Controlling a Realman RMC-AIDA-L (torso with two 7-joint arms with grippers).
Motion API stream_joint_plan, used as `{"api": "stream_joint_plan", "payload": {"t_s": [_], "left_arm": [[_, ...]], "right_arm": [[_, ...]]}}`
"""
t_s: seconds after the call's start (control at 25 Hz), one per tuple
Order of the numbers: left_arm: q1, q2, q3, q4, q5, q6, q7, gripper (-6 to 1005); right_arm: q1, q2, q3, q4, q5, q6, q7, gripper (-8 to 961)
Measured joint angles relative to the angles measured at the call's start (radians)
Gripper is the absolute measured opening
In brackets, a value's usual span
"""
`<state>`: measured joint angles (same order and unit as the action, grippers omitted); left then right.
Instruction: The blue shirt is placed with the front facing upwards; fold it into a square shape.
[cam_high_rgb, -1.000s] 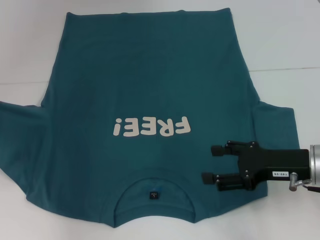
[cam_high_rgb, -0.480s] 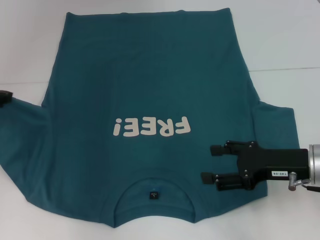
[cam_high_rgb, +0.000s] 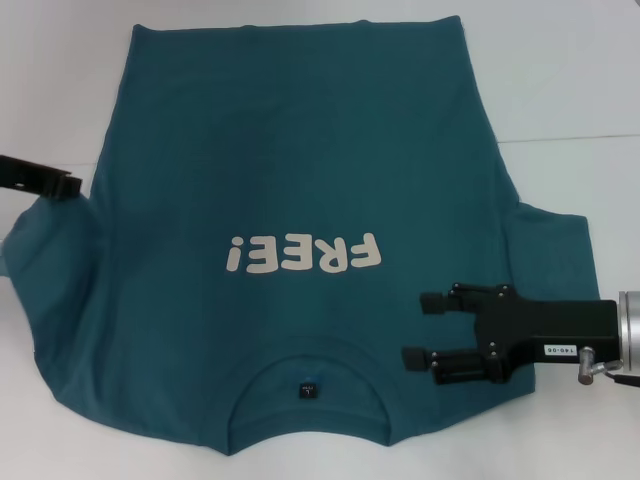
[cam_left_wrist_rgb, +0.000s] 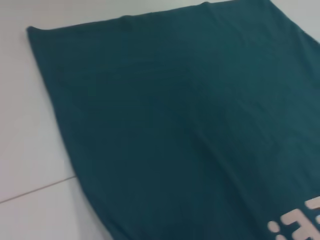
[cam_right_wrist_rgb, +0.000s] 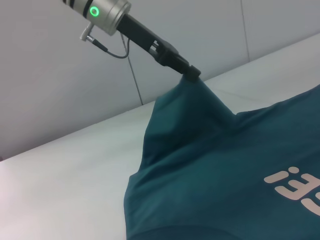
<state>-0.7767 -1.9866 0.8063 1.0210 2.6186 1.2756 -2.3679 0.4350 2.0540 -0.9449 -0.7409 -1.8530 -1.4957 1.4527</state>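
The blue shirt (cam_high_rgb: 300, 170) lies front up on the white table, its off-white "FREE!" lettering (cam_high_rgb: 303, 254) and collar (cam_high_rgb: 308, 390) toward me. My left gripper (cam_high_rgb: 70, 187) is at the shirt's left side, shut on the left sleeve (cam_high_rgb: 50, 240). In the right wrist view the left gripper (cam_right_wrist_rgb: 192, 73) holds that sleeve (cam_right_wrist_rgb: 190, 107) up in a peak off the table. My right gripper (cam_high_rgb: 418, 328) hovers open over the shirt's right shoulder, near the right sleeve (cam_high_rgb: 555, 255). The left wrist view shows only the shirt's body (cam_left_wrist_rgb: 175, 125) and part of the lettering (cam_left_wrist_rgb: 300, 220).
The white table (cam_high_rgb: 580, 80) surrounds the shirt, with a thin seam (cam_high_rgb: 570, 138) crossing it at the right. A pale wall (cam_right_wrist_rgb: 60, 90) stands behind the table's left side in the right wrist view.
My left gripper has come in from the left edge and pulled the left sleeve up and toward the shirt's body. The right arm has not moved.
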Motion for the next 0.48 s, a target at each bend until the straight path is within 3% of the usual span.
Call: {"api": "stream_joint_plan", "payload": {"t_s": [0.2, 0.48], "left_arm": [[-0.021, -0.022, 0.003, 0.001, 0.0, 0.004, -0.033, 10], [-0.03, -0.083, 0.005, -0.009, 0.001, -0.018, -0.05, 11]], "right_arm": [[-0.001, 0.0, 0.0, 0.0, 0.0, -0.001, 0.0, 918], [-0.001, 0.0, 0.0, 0.002, 0.0, -0.002, 0.0, 919]]}}
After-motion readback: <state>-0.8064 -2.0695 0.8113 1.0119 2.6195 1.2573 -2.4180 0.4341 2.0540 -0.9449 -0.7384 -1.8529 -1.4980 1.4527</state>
